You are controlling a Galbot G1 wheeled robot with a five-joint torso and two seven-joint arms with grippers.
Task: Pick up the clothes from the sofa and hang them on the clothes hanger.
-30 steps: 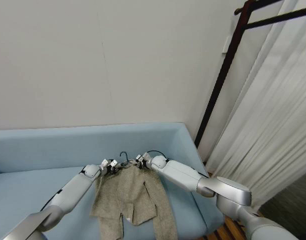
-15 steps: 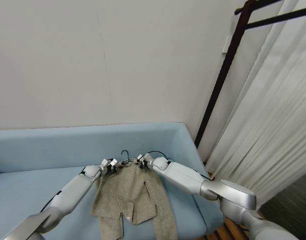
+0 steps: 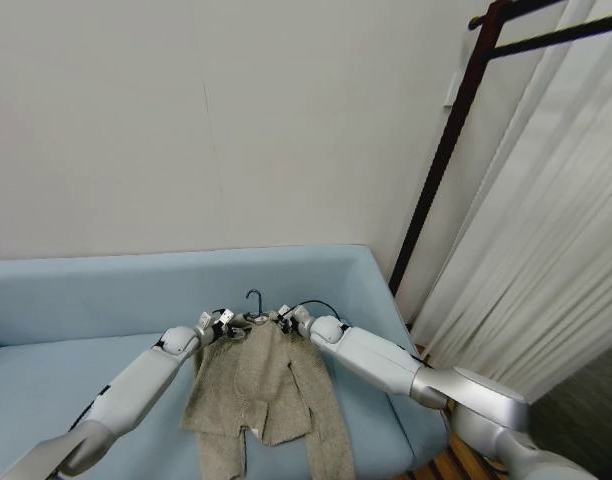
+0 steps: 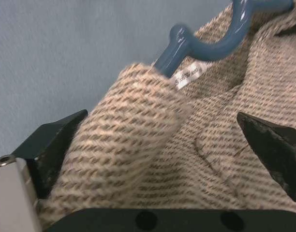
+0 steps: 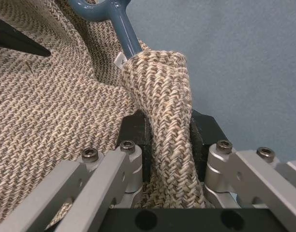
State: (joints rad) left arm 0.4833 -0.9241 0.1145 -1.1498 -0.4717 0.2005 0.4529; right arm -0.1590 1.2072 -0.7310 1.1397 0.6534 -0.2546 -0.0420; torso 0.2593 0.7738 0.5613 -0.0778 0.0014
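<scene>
Sweater [image 3: 254,385] on blue hanger [image 3: 254,298] spans crosswise, right jaws clamped on one shoulder, left jaws spread wide around the other.

Background notes for you, head view.

- Plain off-white painted wall [image 3: 106,120] spans the upper left and centre, with a faint vertical seam [image 3: 208,130] running down it.
- Small white rectangular wall plate [image 3: 453,88] sits high on the wall, toward the right.
- Sheer white pleated curtain [image 3: 546,250] hangs along the right side.
- Strip of brown wooden floor [image 3: 441,468] shows at the bottom edge.
- Dark grey floor [image 3: 591,385] lies at the lower right, beside the curtain's hem.
</scene>
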